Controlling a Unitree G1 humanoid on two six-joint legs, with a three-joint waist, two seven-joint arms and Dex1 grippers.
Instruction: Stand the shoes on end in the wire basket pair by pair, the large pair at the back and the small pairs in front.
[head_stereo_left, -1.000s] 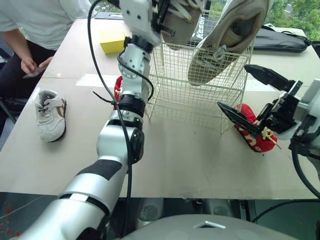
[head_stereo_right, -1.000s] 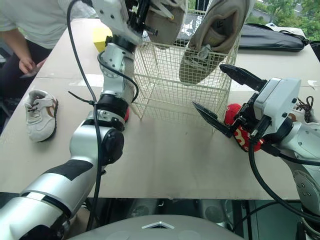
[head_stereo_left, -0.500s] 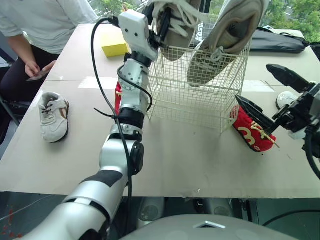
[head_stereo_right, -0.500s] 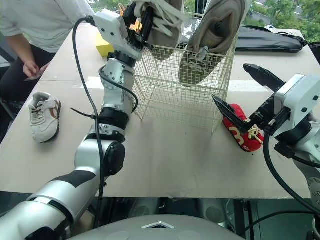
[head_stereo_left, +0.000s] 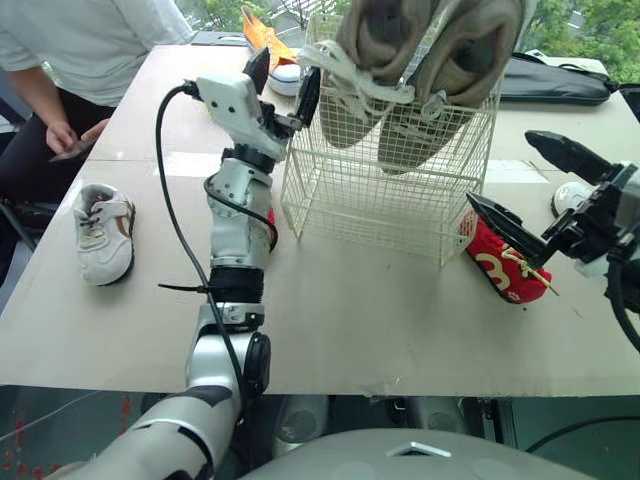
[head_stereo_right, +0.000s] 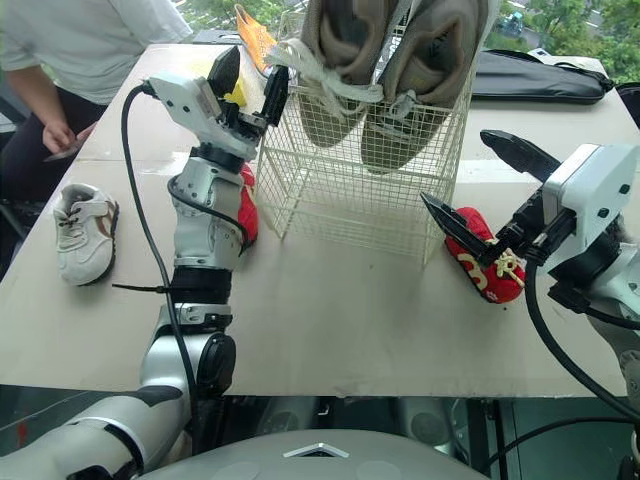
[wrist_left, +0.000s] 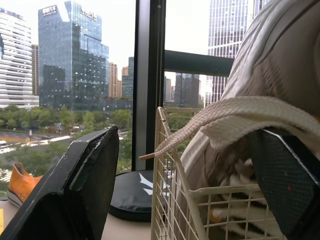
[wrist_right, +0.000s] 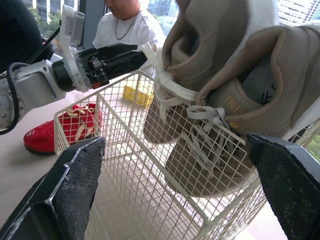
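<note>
The wire basket (head_stereo_left: 380, 205) in the middle is cream-white. The large shoes (head_stereo_left: 440, 70) at the top centre are beige with pale cream laces. The red shoe (head_stereo_left: 505, 265) at the right has white marks and gold laces. A second red shoe (head_stereo_right: 247, 208) shows left of centre. The white shoe (head_stereo_left: 103, 232) at the left edge has brown patches. The orange shoe (head_stereo_left: 268, 42) is at the top, and the black bag (head_stereo_left: 560, 78) in the upper right.

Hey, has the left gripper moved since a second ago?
Yes. The left gripper has let go of the large shoe and drawn leftward off the wire basket; it is now open beside the basket's left edge.
</note>
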